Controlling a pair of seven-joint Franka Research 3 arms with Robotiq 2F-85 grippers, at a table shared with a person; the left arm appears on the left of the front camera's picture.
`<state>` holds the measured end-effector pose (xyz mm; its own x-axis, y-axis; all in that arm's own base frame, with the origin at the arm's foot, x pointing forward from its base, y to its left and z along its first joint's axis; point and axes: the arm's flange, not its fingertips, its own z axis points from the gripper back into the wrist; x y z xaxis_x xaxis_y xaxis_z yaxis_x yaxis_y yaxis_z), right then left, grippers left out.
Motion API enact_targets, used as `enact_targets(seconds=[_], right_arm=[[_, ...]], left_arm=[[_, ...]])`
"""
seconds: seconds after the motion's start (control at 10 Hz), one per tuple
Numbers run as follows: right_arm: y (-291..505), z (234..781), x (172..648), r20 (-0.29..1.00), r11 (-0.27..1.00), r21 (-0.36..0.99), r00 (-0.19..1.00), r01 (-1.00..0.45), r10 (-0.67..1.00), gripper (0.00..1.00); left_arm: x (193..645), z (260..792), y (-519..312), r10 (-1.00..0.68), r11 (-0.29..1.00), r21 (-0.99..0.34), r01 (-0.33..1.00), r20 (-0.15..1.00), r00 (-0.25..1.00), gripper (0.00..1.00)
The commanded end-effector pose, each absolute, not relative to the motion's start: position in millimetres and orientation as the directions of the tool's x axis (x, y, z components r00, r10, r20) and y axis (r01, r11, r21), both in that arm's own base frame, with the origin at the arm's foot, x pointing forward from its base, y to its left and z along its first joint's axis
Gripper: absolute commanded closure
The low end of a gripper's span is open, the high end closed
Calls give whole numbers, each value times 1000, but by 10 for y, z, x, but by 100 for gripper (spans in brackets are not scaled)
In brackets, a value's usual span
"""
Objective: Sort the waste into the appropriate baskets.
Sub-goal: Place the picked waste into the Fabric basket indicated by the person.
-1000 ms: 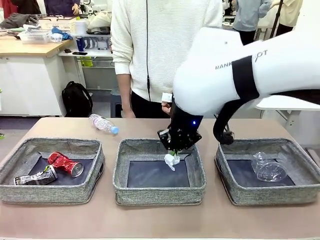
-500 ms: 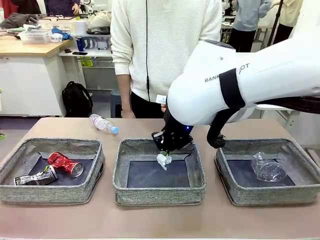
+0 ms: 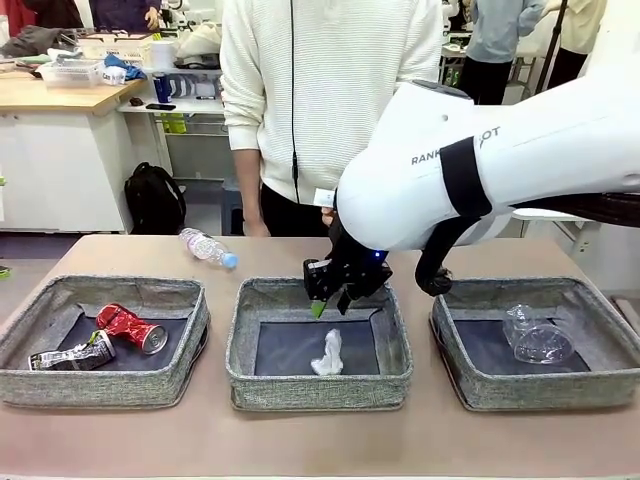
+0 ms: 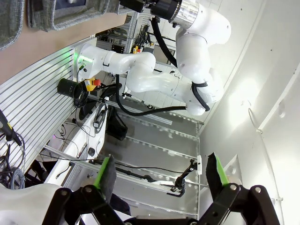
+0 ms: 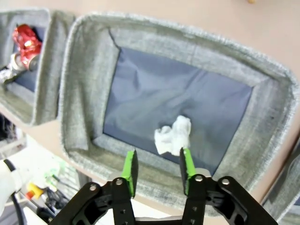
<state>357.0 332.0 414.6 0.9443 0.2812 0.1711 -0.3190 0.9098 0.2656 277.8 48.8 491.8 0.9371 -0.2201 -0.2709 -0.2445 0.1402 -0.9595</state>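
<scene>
Front view: paper ball (image 3: 328, 352) in mid basket (image 3: 318, 387), R gripper (image 3: 328, 304) parted.

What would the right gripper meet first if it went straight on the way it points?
Probably the crumpled white paper ball lying in the middle basket, just ahead of the right gripper; depth is unclear.

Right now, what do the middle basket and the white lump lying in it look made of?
Middle basket: grey woven fabric, matte, with a coarse visible weave and a darker smooth bottom. Paper ball: probably crumpled white paper or tissue, matte, with creased folds.
</scene>
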Motion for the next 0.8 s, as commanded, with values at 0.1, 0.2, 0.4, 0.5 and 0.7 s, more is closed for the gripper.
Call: enact_targets(seconds=[0.1, 0.2, 0.4, 0.5, 0.7], right_arm=[[3261, 4142, 3559, 210, 892, 302, 936, -338, 283, 3], [3238, 4160, 3558, 211, 893, 301, 937, -334, 279, 0], [3149, 4233, 3575, 206, 903, 294, 943, -313, 260, 0], [2983, 4411, 3599, 174, 913, 295, 956, -281, 238, 0], [2540, 5050, 3513, 146, 928, 298, 972, -223, 186, 0]], left_arm=[[2757, 4915, 504, -238, 145, -963, -225, -255, 937, 0], [2757, 4915, 504, -238, 145, -963, -225, -255, 937, 0], [2757, 4915, 504, -238, 145, -963, -225, -255, 937, 0], [2757, 4915, 504, -238, 145, -963, -225, -255, 937, 0], [2757, 4915, 504, -238, 145, -963, -225, -255, 937, 0]])
